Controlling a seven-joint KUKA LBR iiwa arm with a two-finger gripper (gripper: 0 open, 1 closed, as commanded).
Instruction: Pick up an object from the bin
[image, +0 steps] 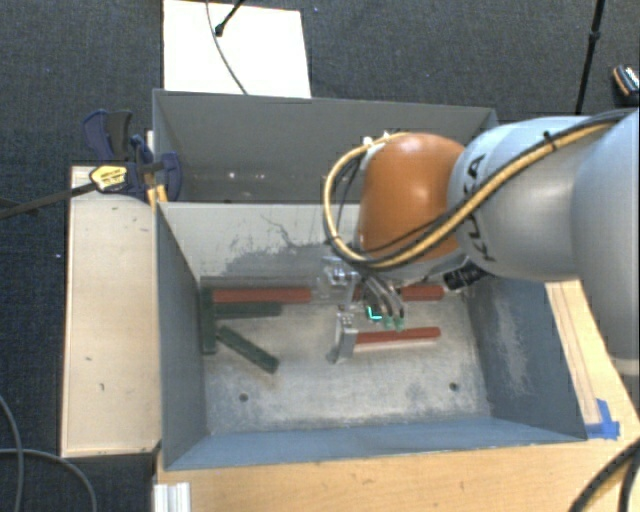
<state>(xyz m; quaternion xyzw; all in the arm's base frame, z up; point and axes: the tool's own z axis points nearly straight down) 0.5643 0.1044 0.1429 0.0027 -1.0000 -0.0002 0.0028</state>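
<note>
My gripper (343, 347) hangs low over the middle of the bin floor, under the arm's orange cover. A reddish-brown bar (400, 337) lies flat just to its right, its left end right beside the gripper's tip. Whether the two touch I cannot tell. A longer reddish-brown bar (258, 295) lies along the back of the floor to the left. A dark green bar (247, 350) lies tilted on the floor at the gripper's left, well apart from it.
Two more dark green bars form a corner at the left: one upright along the wall (207, 322), one lying crosswise (245, 311). A short reddish-brown piece (425, 292) peeks out right of the orange cover. The arm covers the bin's back right.
</note>
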